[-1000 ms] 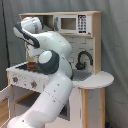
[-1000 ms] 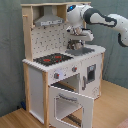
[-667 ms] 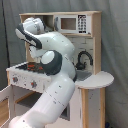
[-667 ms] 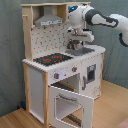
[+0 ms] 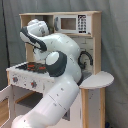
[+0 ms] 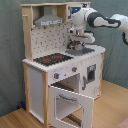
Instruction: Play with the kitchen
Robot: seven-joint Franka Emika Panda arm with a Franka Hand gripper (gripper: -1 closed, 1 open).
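Note:
The kitchen (image 6: 37,75) is a child-size toy of white panels and light wood, with a grey hood (image 6: 48,20), a red-black stovetop (image 6: 52,59) and knobs (image 6: 56,76). Its oven door (image 6: 75,104) hangs open at the front. In the second exterior view my gripper (image 6: 76,46) points down over the sink area (image 6: 86,50), beside the stovetop. In the first exterior view my white arm (image 5: 60,65) covers the sink and the gripper; the stovetop (image 5: 30,66), the black faucet (image 5: 88,58) and a toy microwave (image 5: 70,23) show around it.
A round side shelf (image 5: 98,80) juts from the kitchen on the first exterior view's right. A pegboard back panel (image 6: 52,40) stands behind the stovetop. Grey curtain hangs behind, and wooden floor (image 6: 112,110) lies in front.
The arm's wrist has shifted slightly toward the second exterior view's right and a little lower over the sink area. The kitchen and its open oven door have not moved.

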